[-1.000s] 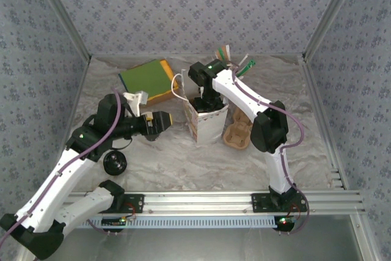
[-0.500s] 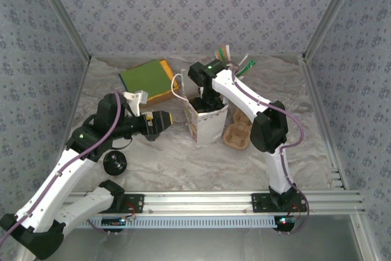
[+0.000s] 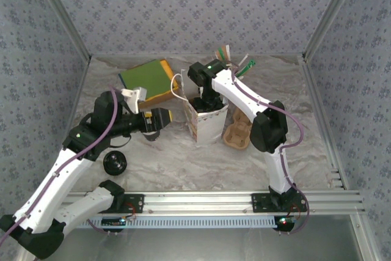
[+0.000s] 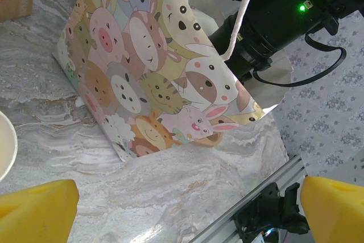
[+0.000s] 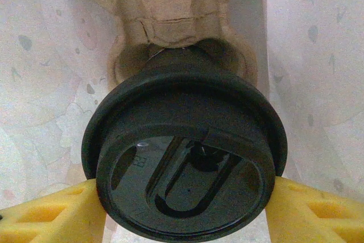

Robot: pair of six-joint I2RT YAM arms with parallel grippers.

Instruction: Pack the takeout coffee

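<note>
Smooth glossy plastic is noted on the black-lidded takeout coffee cup (image 5: 185, 163); matt rough pulp on the beige moulded holder (image 5: 170, 9); lightly sheened paper on the cartoon-animal printed bag (image 4: 148, 83).

I can't read any lettering from here. The takeout coffee (image 5: 185, 163) has a small embossed mark on its black lid, left of the sip recess, too blurred to make out. The paper bag (image 4: 153, 83) is printed with cartoon animal faces, no legible words.
</note>
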